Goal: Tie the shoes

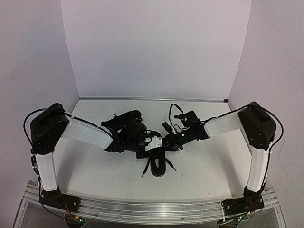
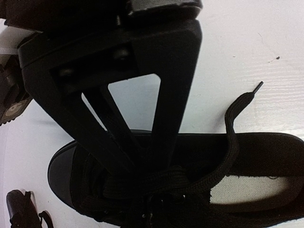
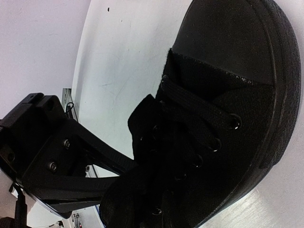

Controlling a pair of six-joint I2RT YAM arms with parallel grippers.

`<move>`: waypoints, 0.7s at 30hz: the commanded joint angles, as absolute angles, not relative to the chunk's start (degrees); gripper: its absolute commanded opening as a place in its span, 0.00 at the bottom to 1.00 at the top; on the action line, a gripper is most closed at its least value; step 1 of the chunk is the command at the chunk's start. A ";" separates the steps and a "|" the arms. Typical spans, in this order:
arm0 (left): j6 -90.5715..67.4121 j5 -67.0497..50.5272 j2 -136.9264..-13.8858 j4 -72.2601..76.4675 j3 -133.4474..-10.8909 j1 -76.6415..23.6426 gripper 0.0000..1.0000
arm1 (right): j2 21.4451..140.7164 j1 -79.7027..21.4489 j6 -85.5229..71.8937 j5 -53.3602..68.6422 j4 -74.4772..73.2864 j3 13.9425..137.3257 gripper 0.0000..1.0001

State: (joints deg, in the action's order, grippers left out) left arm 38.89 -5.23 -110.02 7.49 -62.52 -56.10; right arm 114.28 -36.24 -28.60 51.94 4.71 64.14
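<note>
One black shoe [image 1: 159,168] lies at the middle of the table, its laces [image 1: 146,169] splayed to both sides. In the left wrist view the shoe [image 2: 266,156] lies sideways, toe to the left, beige insole showing. My left gripper [image 2: 146,178] is shut on a lace at the eyelets; the lace's free end [image 2: 231,121] curls up onto the table. My right gripper [image 3: 126,175] reaches in from the other side, its fingers [image 3: 95,147] closed into the laces by the shoe's tongue [image 3: 142,118]; its tips are hidden in black fabric. A long black shape behind the left wrist [image 1: 124,118] looks like the other shoe.
Both grippers [image 1: 149,153] [image 1: 162,150] meet over the shoe, almost touching. Right-arm cables [image 1: 176,116] loop up behind them. White walls close in the table [image 1: 223,156] on three sides. Part of the other arm shows at the left wrist view's left edge [image 2: 12,109].
</note>
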 commanded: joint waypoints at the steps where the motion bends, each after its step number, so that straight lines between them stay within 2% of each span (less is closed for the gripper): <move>1: 39.68 -5.36 -110.65 6.22 -64.08 -56.85 0.00 | 114.78 -36.74 -28.65 51.88 5.56 66.41 0.16; 7: 39.64 -5.03 -110.57 6.32 -64.17 -56.91 0.00 | 114.43 -36.74 -28.61 51.58 5.55 66.30 0.00; 10: 39.64 -4.40 -110.04 6.32 -63.81 -56.95 0.01 | 113.49 -36.74 -28.35 50.82 5.54 65.53 0.00; 21: 39.58 -2.00 -105.05 2.44 -61.13 -56.95 0.16 | 109.73 -36.70 -27.83 47.18 5.58 63.24 0.00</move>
State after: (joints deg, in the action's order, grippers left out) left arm 39.15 -2.82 -109.25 6.46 -62.38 -56.52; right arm 113.10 -36.42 -28.56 49.42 4.72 63.83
